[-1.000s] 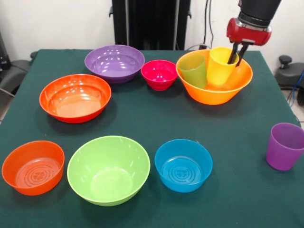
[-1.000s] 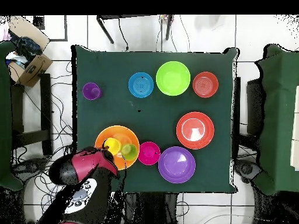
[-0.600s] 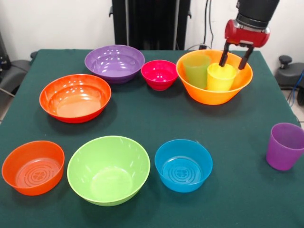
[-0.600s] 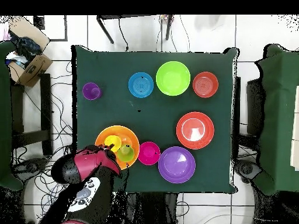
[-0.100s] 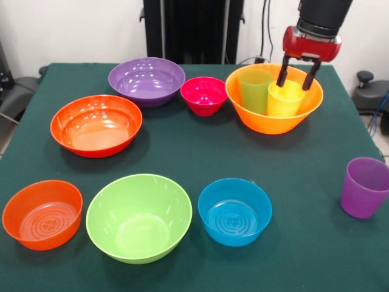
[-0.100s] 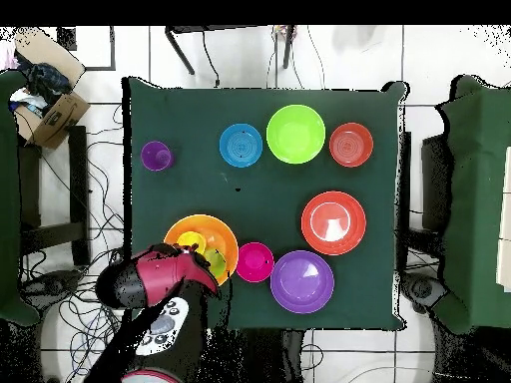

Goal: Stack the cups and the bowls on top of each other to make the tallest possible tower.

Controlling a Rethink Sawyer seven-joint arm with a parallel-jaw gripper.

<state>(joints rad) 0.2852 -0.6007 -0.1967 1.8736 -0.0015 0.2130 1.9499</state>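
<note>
Near row on the table (image 5: 182, 152), left to right: near-left small bowl (image 5: 42, 214), near-centre large bowl (image 5: 138, 217), near-right small bowl (image 5: 234, 211). The wide bowl (image 5: 96, 125) sits behind the near-left small bowl. Far row, left to right: far-left bowl (image 5: 146, 81), far-centre small bowl (image 5: 203, 95), far-right large bowl (image 5: 274, 118). The left cup (image 5: 253, 90) and right cup (image 5: 284, 98) stand upright inside the far-right large bowl, side by side, possibly touching. The lone cup (image 5: 363, 187) stands at the right edge, well apart.

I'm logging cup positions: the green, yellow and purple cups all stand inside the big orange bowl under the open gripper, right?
Not quite. Only the green cup and yellow cup stand in the big orange bowl under the open gripper. The front view shows the purple cup alone on the table.
</note>
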